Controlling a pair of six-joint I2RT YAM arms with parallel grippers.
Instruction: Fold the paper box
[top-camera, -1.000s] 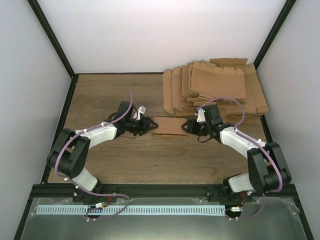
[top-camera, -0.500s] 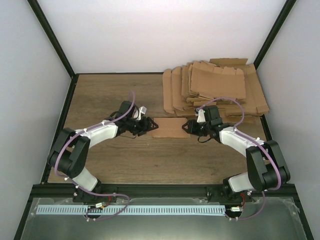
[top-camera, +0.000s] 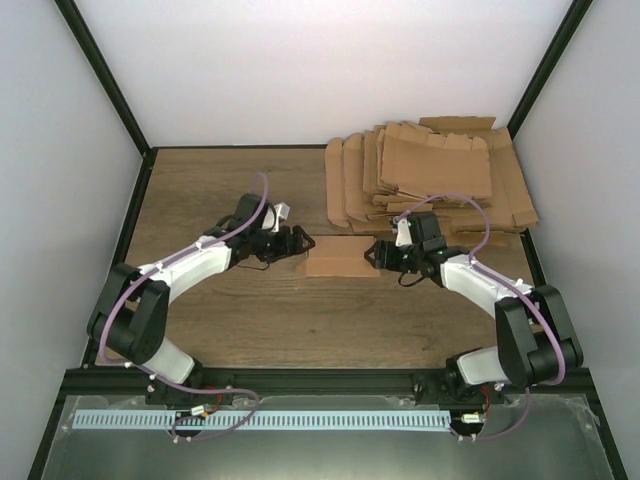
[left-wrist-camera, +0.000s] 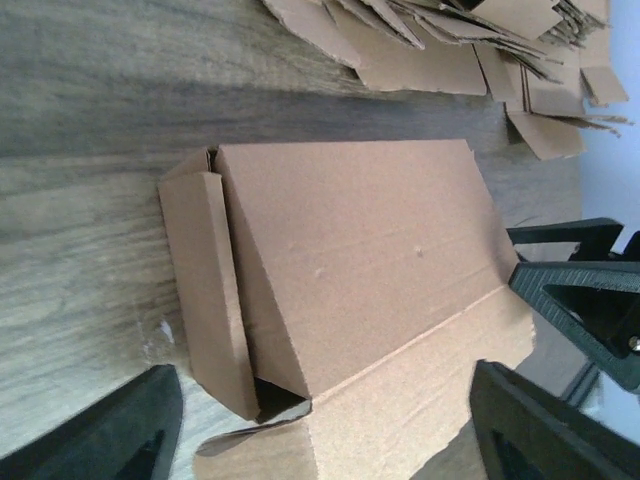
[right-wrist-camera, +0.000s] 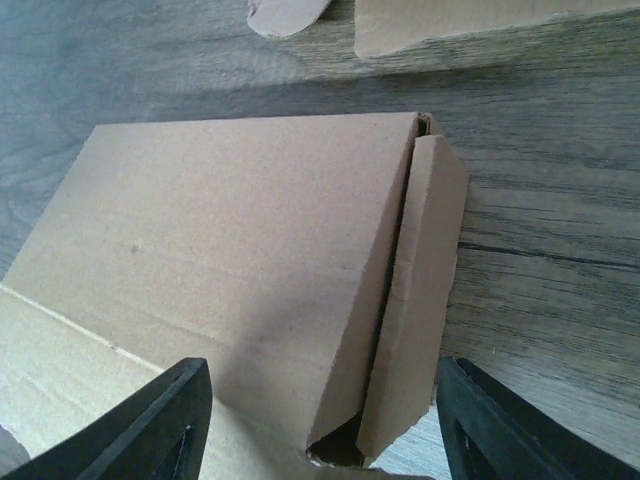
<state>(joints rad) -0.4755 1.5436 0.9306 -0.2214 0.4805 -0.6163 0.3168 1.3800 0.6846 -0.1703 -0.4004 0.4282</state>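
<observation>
The paper box (top-camera: 340, 257) lies near the middle of the desk (top-camera: 220, 190), a low oblong with its long axis running left to right in the overhead view, just below the pile of flat blanks (top-camera: 430, 180) in the upper right. Both wrist views show its broad top panel down flat. At each short end a narrow flap leans against the body without being tucked home, and a dark gap is open at the near corner. The left gripper (top-camera: 298, 243) sits just off the box's left end and the right gripper (top-camera: 375, 250) just off its right end. Both are spread wide, holding nothing, their fingers straddling the end in front of them. The step in hand looks like seating those end flaps. It will probably go best if both ends are pressed inward together, so that each arm braces the box against the other's push. Contact should stay low on the flap and not on the top panel, which could buckle or spring up.
</observation>
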